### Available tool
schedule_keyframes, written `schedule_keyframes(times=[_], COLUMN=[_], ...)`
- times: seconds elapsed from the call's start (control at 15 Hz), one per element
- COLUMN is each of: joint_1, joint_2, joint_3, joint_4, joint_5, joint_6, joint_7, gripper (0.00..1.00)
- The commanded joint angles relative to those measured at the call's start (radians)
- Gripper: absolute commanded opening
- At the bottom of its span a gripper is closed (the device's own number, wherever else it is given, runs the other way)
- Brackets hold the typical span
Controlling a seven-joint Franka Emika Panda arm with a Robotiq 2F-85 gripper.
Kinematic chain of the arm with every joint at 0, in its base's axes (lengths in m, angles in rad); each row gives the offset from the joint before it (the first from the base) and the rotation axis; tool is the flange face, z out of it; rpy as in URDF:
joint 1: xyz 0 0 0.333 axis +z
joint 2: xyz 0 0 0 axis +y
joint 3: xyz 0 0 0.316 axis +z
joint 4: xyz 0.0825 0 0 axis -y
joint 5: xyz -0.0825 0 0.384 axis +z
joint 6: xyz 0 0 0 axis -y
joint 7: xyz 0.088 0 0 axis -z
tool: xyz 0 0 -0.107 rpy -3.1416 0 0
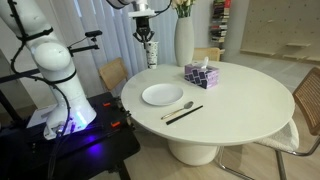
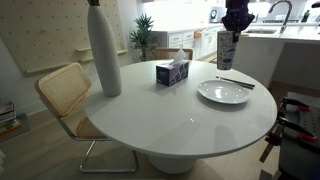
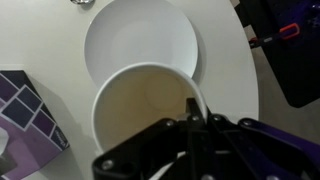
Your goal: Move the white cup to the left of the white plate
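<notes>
One white cup (image 2: pixel 228 52) hangs just under the gripper (image 2: pixel 230 36), lifted clear of the desk (image 2: pixel 170 112). In the wrist view its rim overlaps the near edge of the white plate (image 3: pixel 140 40), and its pale inside faces the camera. A tissue box (image 2: pixel 172 73) has tissue poking out. The gripper is clamped on the cup's rim, one finger inside the wall.
</notes>
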Motion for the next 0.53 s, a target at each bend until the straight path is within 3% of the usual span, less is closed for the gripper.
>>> schedule_keyframes(times=[0.0,0.47], joint_1=[0.008,0.026], joint_2=[0.009,0.093], joint_3=[0.015,0.089], joint_4=[0.016,0.009], joint_5=[-0.001,-0.111], joint_6=[-0.023,0.096], joint_7=[-0.027,0.137], gripper=[0.00,0.00])
